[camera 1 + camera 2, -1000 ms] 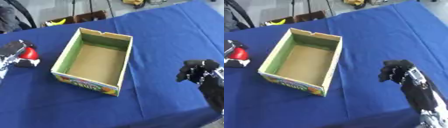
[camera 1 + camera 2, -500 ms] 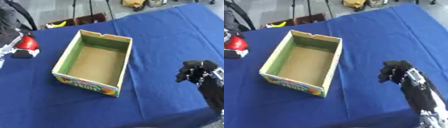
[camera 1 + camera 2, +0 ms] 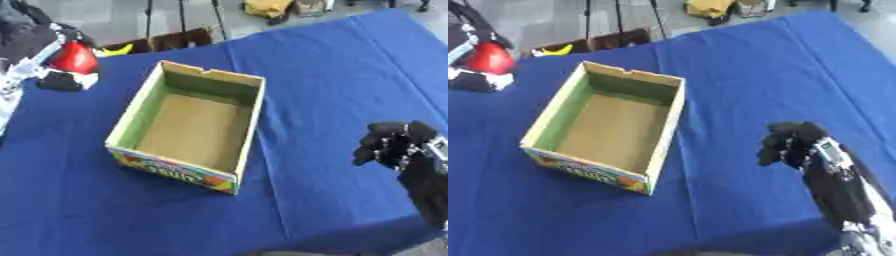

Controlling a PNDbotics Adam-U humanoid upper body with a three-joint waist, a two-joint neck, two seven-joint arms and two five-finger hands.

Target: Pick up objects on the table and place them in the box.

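An open cardboard box (image 3: pixel 248 129) with green inner walls and a printed front stands empty on the blue table, left of middle. My left hand (image 3: pixel 54 75) is up at the far left, above the table, shut on a red rounded object (image 3: pixel 73 58). It hangs to the left of the box and beyond its far left corner. My right hand (image 3: pixel 791 144) hovers at the lower right with its fingers curled and nothing in them, well to the right of the box.
The blue cloth (image 3: pixel 332 75) covers the whole table. Beyond the far edge lie a yellow item (image 3: pixel 114 49), dark stands and a tan bag (image 3: pixel 267 7) on the floor.
My left hand has lifted the red object off the table, up and toward the far edge. The right hand has stayed where it was.
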